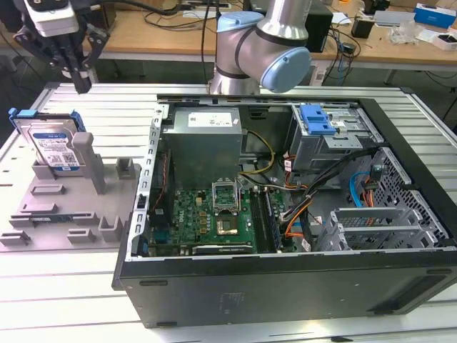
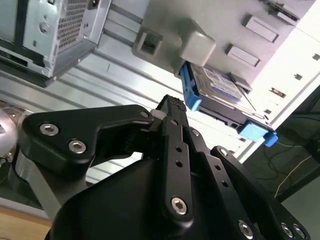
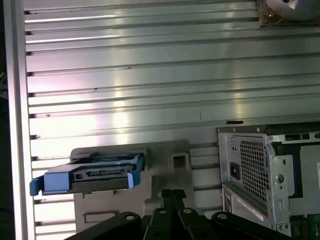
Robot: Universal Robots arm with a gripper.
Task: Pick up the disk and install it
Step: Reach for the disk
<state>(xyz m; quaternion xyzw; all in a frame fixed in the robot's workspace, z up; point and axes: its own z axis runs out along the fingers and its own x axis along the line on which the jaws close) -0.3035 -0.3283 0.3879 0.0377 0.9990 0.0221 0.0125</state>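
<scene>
The claw (image 1: 81,80) hangs pointing down (closed tight, gripping nothing) from the bent arm (image 1: 265,53).

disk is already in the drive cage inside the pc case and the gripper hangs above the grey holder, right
No: the disk stands upright in the grey holder, outside the pc case, as the exterior view shows. The gripper does hang above that holder.

We see a ribbed metal counter (image 1: 57,304) carrying a grey fixture plate (image 1: 71,204) at the exterior view's left, with an open computer case (image 1: 285,289) just beside it.
</scene>
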